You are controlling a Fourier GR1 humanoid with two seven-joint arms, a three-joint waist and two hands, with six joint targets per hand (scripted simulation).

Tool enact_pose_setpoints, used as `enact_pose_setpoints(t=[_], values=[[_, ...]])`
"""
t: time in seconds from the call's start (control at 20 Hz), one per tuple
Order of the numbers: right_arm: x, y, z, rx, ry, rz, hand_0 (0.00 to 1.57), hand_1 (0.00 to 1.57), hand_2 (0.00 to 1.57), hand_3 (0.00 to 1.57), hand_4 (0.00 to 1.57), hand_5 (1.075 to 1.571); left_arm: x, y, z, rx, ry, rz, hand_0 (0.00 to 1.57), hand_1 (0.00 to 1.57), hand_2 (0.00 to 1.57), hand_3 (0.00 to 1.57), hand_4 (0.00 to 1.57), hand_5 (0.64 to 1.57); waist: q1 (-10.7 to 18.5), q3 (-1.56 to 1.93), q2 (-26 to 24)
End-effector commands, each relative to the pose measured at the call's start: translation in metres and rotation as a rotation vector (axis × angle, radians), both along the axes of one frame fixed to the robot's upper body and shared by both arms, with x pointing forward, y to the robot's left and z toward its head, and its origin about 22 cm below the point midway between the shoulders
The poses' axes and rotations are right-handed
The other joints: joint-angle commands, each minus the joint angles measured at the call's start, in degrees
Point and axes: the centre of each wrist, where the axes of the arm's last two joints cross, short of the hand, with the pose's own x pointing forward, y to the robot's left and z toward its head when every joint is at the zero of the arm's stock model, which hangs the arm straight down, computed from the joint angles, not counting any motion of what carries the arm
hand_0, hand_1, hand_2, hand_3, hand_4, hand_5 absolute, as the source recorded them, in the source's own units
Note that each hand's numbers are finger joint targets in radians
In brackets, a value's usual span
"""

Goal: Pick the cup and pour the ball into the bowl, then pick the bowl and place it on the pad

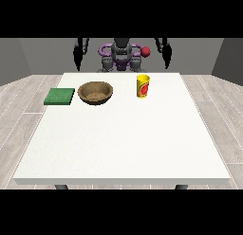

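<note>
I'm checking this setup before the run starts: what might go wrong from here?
The yellow cup stands upright and apart from the brown bowl, so a pour begun too early could send the ball onto the white table. The green pad lies at the table's edge, so the bowl set there might overhang. Both hands, and, hang far from the cup.

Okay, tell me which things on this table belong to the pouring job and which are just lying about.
Job things:
yellow cup
brown bowl
green pad
The ball can be seen above the table; it is not inside the cup.

Lying about:
nothing else on the white table
</note>
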Motion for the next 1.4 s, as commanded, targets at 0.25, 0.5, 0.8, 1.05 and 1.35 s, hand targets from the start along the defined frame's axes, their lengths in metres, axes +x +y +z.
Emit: enact_pose_setpoints(t=[0.25,0.5,0.8,1.05,1.35], values=[[0.004,-0.008,0.036,-0.04,-0.03,0.006,0.0,0.0,0.33,0.49,0.85,1.565,0.004,0.011,0.038,0.062,-0.049,-0.015,0.0,0.0,0.0,0.0,0.0,1.57,-0.1,-0.54,-16.7],[0.013,0.107,0.074,0.214,-0.188,0.087,0.0,0.0,0.27,0.41,0.84,1.567,0.055,-0.044,0.081,-0.269,-0.241,-0.035,0.0,0.0,0.0,0.0,0.0,1.569,-1.3,-0.87,-8.3],[0.019,0.118,0.107,0.185,-0.273,0.062,0.0,0.0,0.35,0.48,0.82,1.566,0.074,-0.022,0.114,-0.235,-0.327,-0.024,0.0,0.0,0.0,0.0,0.0,1.567,-2.2,-0.85,-3.2],[0.016,0.115,0.098,0.178,-0.354,0.109,0.0,0.0,0.19,0.46,0.8,1.566,0.085,-0.033,0.096,-0.19,-0.408,0.002,0.0,0.0,0.0,0.0,0.0,1.562,-4.7,-0.84,2.8],[0.05,0.104,0.116,0.097,-0.388,0.03,0.0,0.0,0.45,0.71,0.71,1.571,0.07,-0.06,0.048,-0.168,-0.448,-0.043,0.0,0.0,0.0,0.0,0.0,1.549,-2.3,-0.85,8.0]])
